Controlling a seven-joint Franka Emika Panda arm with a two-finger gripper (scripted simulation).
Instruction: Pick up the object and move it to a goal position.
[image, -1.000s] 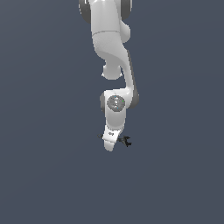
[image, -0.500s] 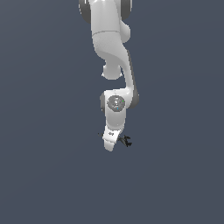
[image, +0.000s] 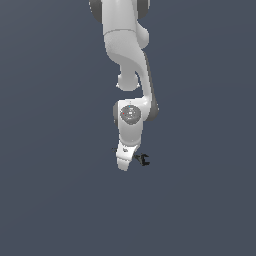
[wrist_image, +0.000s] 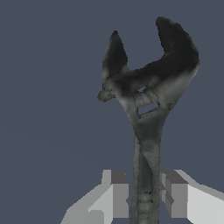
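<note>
Wrist view: gripper (wrist_image: 144, 197) clamps the adjustable wrench (wrist_image: 146, 92) by its grey-green shaft between both fingers (wrist_image: 118, 194), black forked jaw end pointing away; exterior view shows wrench (image: 143, 159) just beside the arm's lower end.
</note>
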